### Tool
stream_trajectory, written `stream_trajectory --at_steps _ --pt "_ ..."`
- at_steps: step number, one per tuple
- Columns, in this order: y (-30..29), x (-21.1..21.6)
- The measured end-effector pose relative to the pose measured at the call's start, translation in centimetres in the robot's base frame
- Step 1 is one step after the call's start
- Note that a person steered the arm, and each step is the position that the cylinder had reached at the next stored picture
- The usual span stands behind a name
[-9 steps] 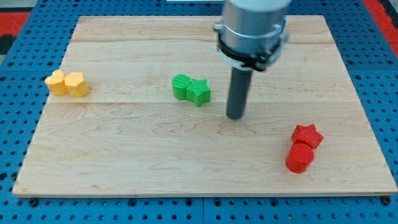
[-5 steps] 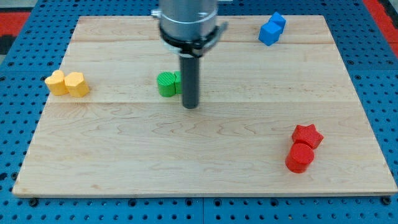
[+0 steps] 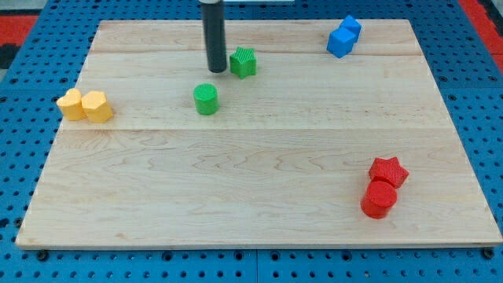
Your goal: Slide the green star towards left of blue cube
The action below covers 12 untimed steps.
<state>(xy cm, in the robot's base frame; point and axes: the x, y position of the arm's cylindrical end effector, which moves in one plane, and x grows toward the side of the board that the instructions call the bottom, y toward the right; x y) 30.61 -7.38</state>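
The green star (image 3: 244, 62) lies on the wooden board (image 3: 259, 196) near the view's top, left of centre. My tip (image 3: 215, 70) stands just to the star's left, close to it or touching it. The blue cube (image 3: 340, 42) sits at the view's top right, with a second blue block (image 3: 351, 27) right behind it. The star is far to the left of the blue cube. A green cylinder (image 3: 206, 99) stands alone below and left of my tip.
Two yellow blocks (image 3: 85, 105) sit together at the board's left edge. A red star (image 3: 388, 170) and a red cylinder (image 3: 379, 199) sit together at the lower right.
My rod swept left across the board, then up. The green star has been parted from the green cylinder and now lies higher and further right. The cylinder shifted slightly left.
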Motion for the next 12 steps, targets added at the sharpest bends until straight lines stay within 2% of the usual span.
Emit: stream_trajectory --at_steps 1,3,6,7,8,9,10,11,12 --pt "0.7 -1.8" --pt "14.0 -0.9" --pt "17.5 -0.3" --pt "20.3 3.8" --pt "15.5 5.0" --pt "7.7 4.9" --pt "4.2 3.8" --pt "3.8 1.7" --pt "7.2 0.5"
